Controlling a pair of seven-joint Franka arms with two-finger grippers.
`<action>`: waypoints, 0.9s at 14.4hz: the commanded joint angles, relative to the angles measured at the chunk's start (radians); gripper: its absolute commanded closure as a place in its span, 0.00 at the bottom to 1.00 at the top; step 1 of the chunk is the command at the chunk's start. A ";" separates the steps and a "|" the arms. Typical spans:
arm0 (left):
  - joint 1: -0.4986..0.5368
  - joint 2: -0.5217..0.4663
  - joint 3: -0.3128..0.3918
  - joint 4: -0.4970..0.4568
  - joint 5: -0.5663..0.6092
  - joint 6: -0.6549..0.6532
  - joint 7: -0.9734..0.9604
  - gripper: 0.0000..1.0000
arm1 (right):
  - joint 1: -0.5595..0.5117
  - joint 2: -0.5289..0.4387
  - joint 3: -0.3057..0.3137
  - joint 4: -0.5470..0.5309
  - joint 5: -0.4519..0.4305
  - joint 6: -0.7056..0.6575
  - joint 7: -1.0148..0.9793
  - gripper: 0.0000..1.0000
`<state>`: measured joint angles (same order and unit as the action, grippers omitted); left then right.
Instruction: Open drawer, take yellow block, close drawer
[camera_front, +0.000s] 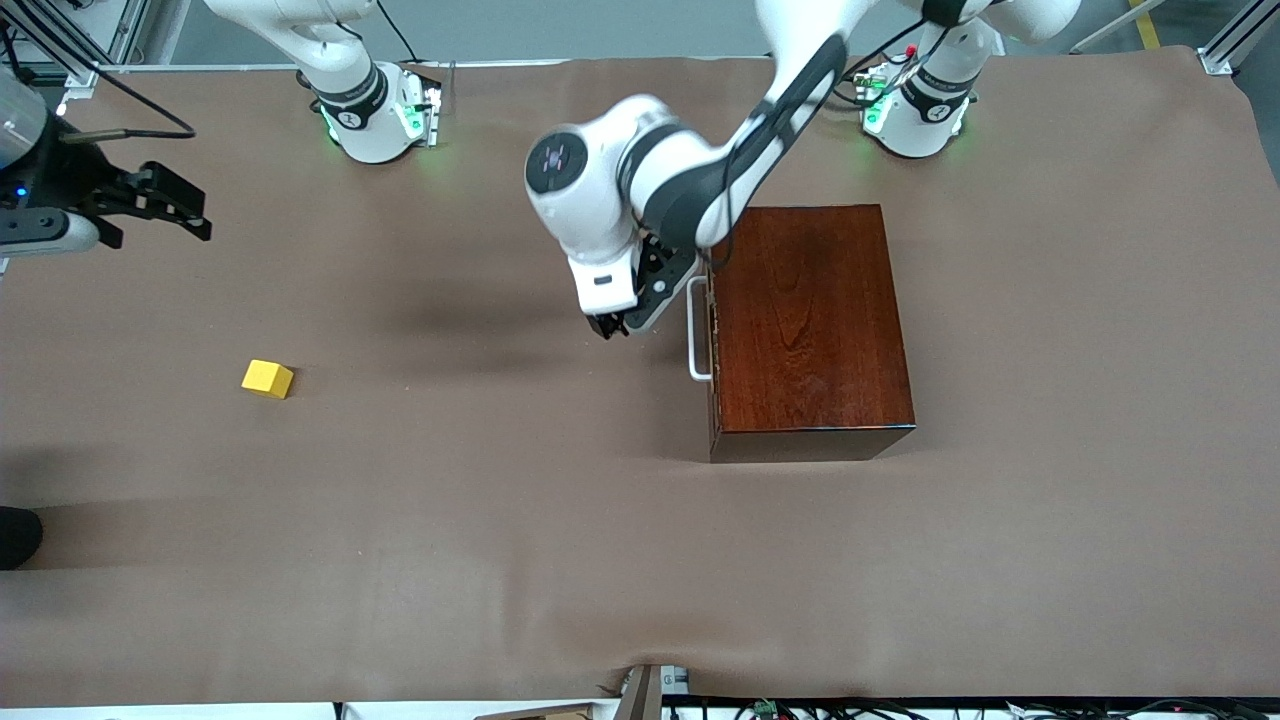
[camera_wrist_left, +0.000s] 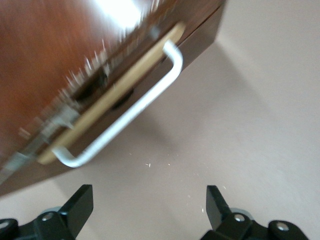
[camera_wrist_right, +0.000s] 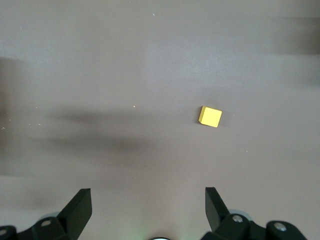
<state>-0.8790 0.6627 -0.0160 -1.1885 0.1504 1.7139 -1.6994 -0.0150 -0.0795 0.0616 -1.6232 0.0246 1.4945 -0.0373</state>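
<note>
Yellow block (camera_front: 267, 379): small bright cube, lying bare on the brown table cover (camera_front: 500, 560) toward the right arm's end, well apart from the dark reddish-brown box (camera_front: 810, 330). Drawer (camera_wrist_left: 115, 95) pushed in; only a pale wood edge and the white bar handle (camera_front: 698, 330) show, blurred in the left wrist view. Left gripper (camera_front: 618, 322) just beside the handle, fingers spread, holding nothing. Right gripper (camera_front: 165, 205), cut off at the frame edge, fingers spread and empty, over the table near the block.

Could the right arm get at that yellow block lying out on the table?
Probably yes. The yellow block lies alone on the brown table cover, with nothing beside or over it, and the right gripper, fingers open, hangs above that same end of the table.
</note>
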 joint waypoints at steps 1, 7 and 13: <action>0.061 -0.119 -0.002 -0.071 0.026 -0.046 0.208 0.00 | -0.010 -0.028 0.007 -0.029 0.017 0.016 -0.018 0.00; 0.187 -0.326 -0.007 -0.210 0.024 -0.080 0.584 0.00 | -0.046 -0.020 0.006 -0.003 0.015 0.016 -0.019 0.00; 0.325 -0.520 -0.009 -0.388 0.024 -0.083 0.855 0.00 | -0.045 -0.020 0.006 -0.001 0.015 0.015 -0.024 0.00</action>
<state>-0.5982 0.2370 -0.0109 -1.4739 0.1532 1.6222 -0.9164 -0.0462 -0.0801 0.0589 -1.6188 0.0255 1.5100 -0.0472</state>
